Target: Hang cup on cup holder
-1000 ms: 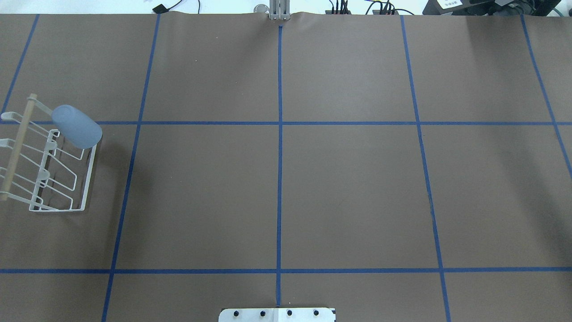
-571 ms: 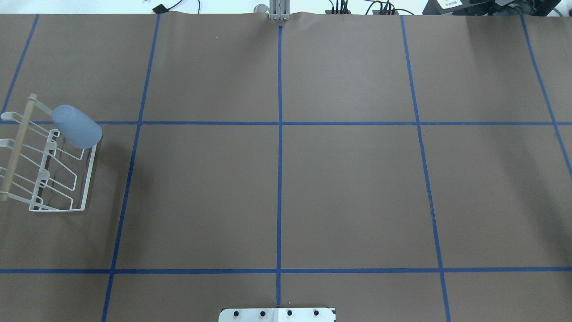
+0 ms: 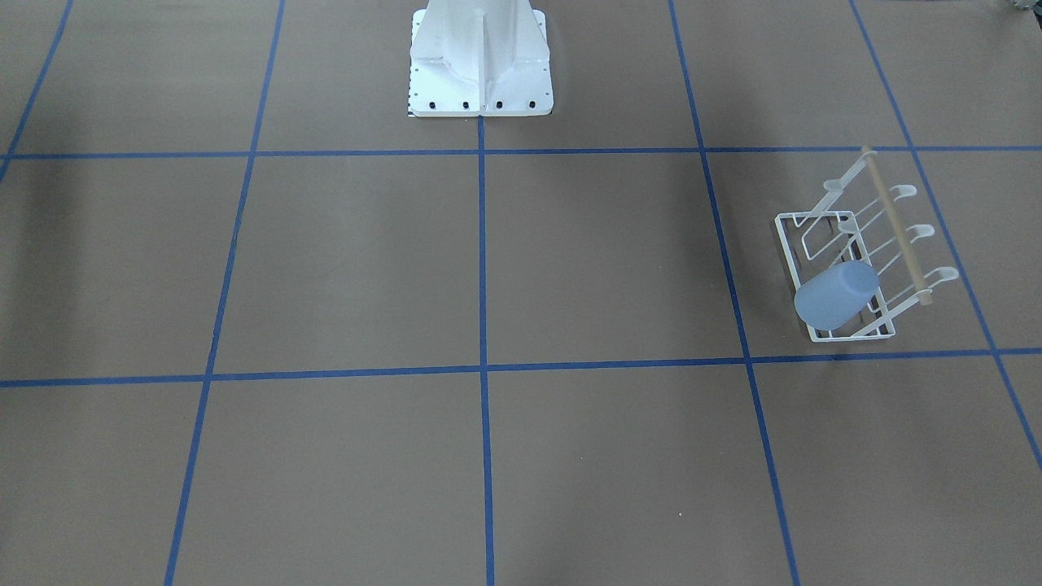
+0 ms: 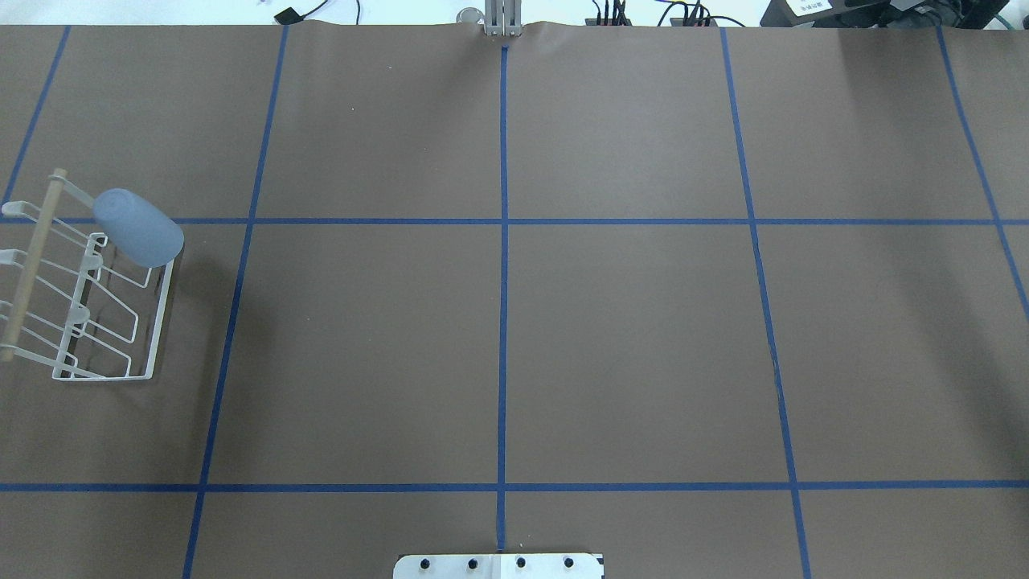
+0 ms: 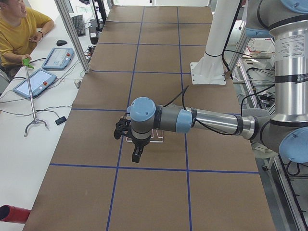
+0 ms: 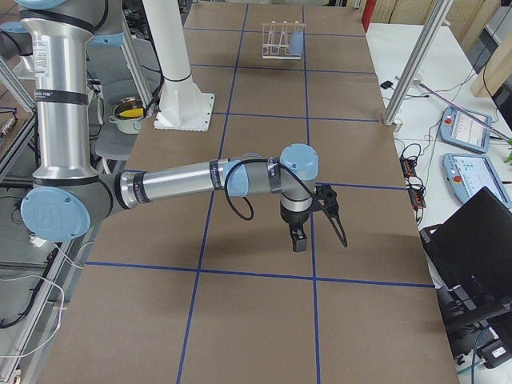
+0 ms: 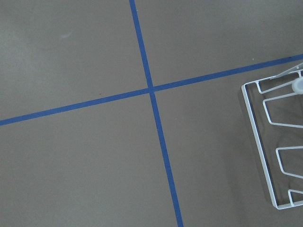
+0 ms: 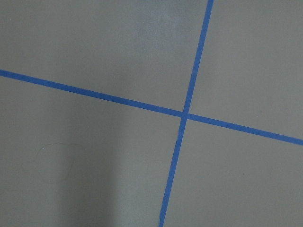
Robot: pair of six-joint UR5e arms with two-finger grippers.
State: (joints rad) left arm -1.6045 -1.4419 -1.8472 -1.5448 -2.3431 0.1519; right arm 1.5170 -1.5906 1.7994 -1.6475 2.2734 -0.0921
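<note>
Exterior left, left arm (image 5: 211, 122) outstretched level, pincer (image 5: 137, 155) pointing down

Both arms (image 5: 211, 122) stretch level; left gripper (image 5: 118, 133) and right gripper (image 6: 342, 238) point down (grip unclear).

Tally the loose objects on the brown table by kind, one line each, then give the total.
cup: 1
cup holder: 1
Total: 2
</note>
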